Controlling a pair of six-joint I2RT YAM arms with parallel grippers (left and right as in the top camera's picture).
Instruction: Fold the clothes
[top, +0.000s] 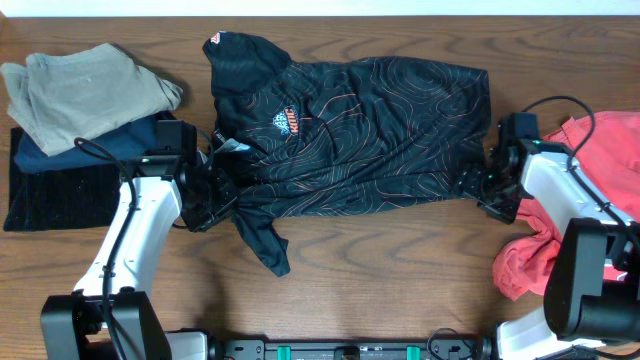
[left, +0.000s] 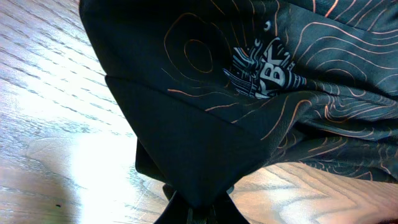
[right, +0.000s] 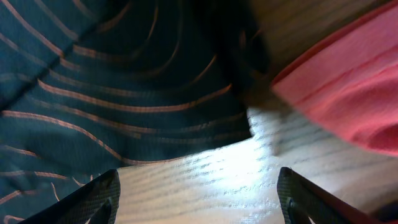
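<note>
Overhead: black jersey (top: 350, 130) spread on table (top: 400, 280); fold step in hand.
Left wrist: jersey fabric pinched by left gripper (left: 198, 208).
Right wrist: right gripper (right: 199, 186) released, jersey edge just ahead, ungrasped.
Next: edge to be gripped, folded over.

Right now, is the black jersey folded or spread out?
Spread out, not folded: the jersey lies flat across the table, both sleeves sticking out. Only one edge is pinched up in the left gripper.
</note>
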